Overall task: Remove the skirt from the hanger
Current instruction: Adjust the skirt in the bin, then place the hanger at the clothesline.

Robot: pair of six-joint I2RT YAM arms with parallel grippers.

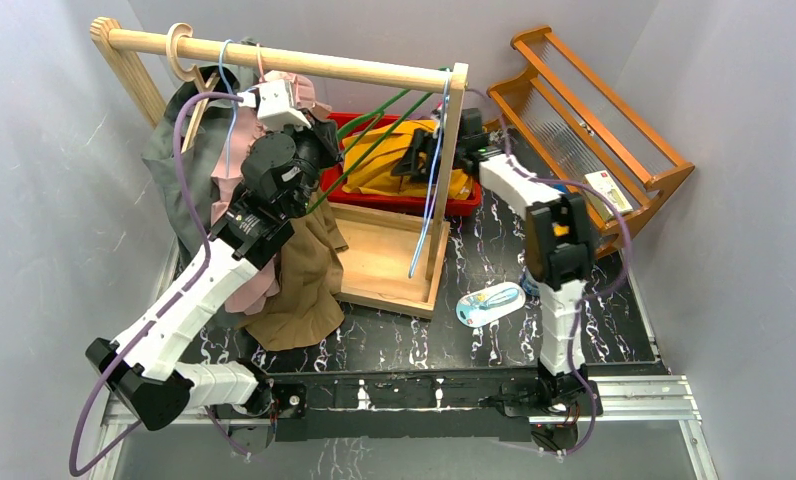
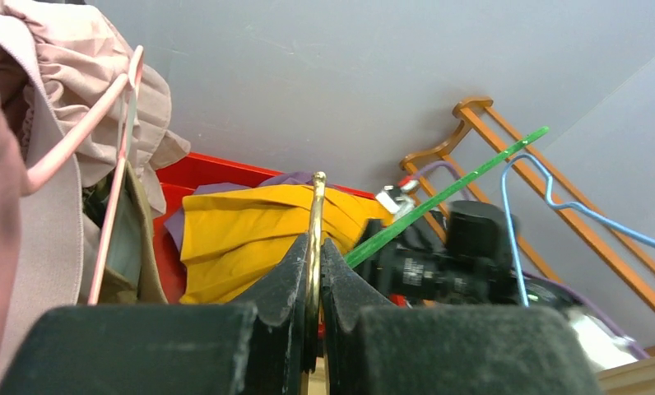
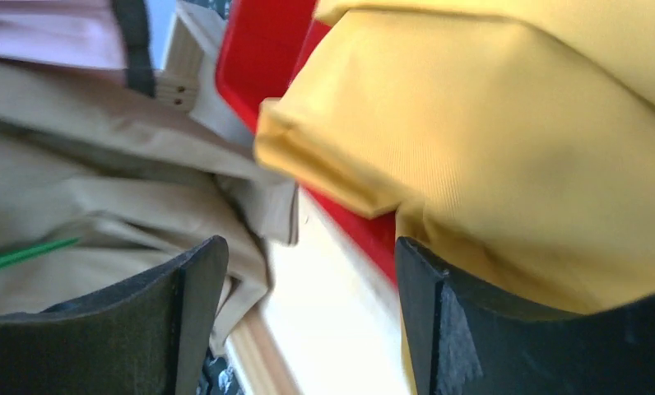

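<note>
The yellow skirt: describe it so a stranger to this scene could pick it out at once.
Find the wooden clothes rail. By its right post sits a red bin. The yellow skirt lies bunched inside, the only yellow fabric beside the tan and pink clothes hanging on the left.

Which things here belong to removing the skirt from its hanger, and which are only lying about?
Job: yellow skirt, gold hanger hook in the shut left gripper, open right gripper.
Lying about: khaki garment, pink garment, blue hanger, orange wooden rack.
</note>
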